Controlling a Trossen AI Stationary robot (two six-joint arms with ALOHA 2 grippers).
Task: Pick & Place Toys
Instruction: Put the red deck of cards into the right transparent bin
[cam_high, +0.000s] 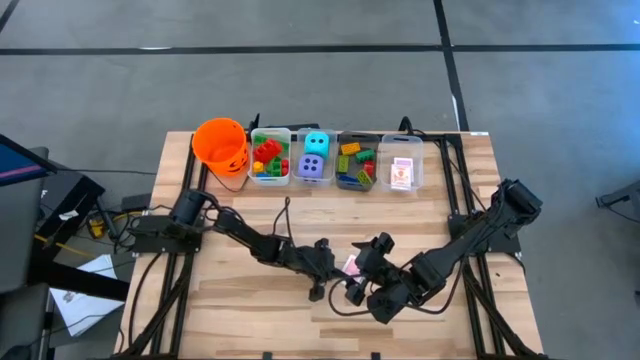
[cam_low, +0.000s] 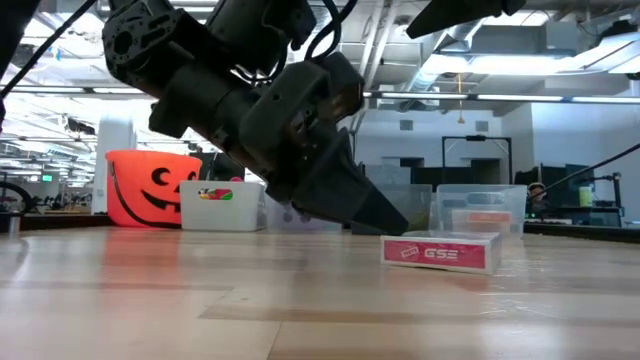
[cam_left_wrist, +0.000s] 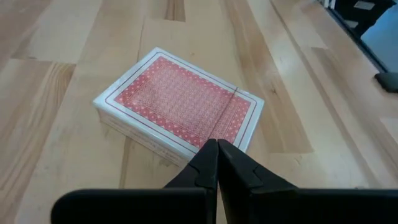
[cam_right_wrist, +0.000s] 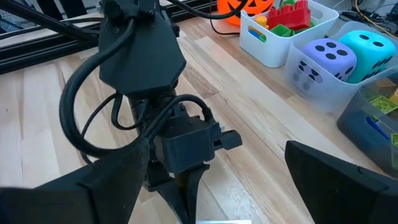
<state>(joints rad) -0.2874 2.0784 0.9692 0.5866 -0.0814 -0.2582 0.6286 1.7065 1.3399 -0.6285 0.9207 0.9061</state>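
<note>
A pink-backed pack of playing cards (cam_left_wrist: 180, 102) lies flat on the wooden table, near the middle front (cam_high: 352, 265); in the low view (cam_low: 440, 251) its side shows. My left gripper (cam_left_wrist: 217, 152) is shut, and its tips point slanting down at the pack's edge; it also shows in the low view (cam_low: 395, 222) and the high view (cam_high: 322, 272). My right gripper (cam_right_wrist: 217, 186) is open wide just right of the pack (cam_high: 368, 285), facing the left gripper, with the pack below it between its fingers. My left gripper's shut fingertips (cam_left_wrist: 214, 146) stand at the edge of the card pack (cam_left_wrist: 205, 140), slanting down from the table's left. I cannot tell whether they touch it. The pack lies flat on the table.
Along the far edge stand an orange pumpkin-face bucket (cam_high: 220, 145), a clear bin of bricks (cam_high: 270, 157), a bin with a cyan and a purple die (cam_high: 315, 157), another bin of bricks (cam_high: 356, 163) and a bin with cards (cam_high: 402, 172). Bare wood lies front left.
</note>
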